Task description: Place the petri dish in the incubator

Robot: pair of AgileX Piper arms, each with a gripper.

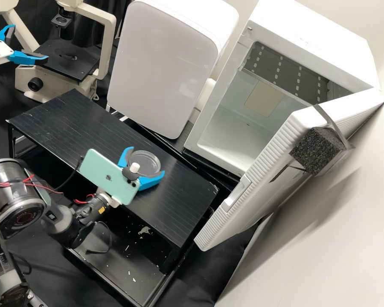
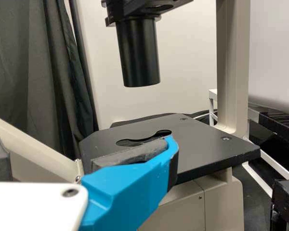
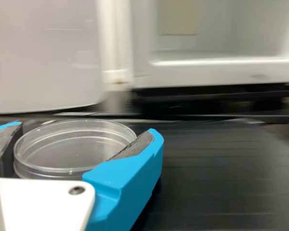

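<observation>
In the high view my right gripper (image 1: 146, 162) is over the black raised shelf, shut on the clear round petri dish (image 1: 143, 158). The right wrist view shows the petri dish (image 3: 74, 147) level between the dark pads of my right gripper (image 3: 86, 132), one on each side. My left gripper (image 1: 30, 42) stands open beside the microscope at the upper left. In the left wrist view that open left gripper (image 2: 82, 144) has nothing between its fingers and is in front of the microscope stage. The white incubator (image 1: 243, 123) stands open at the upper right, its chamber visible.
The incubator's ribbed door (image 1: 260, 170) swings out toward the right end of the black shelf (image 1: 170, 209). A white rounded appliance (image 1: 162, 64) stands behind the shelf, left of the incubator. The microscope (image 1: 68, 59) is farther left; a lower tray (image 1: 123, 260) lies below the shelf.
</observation>
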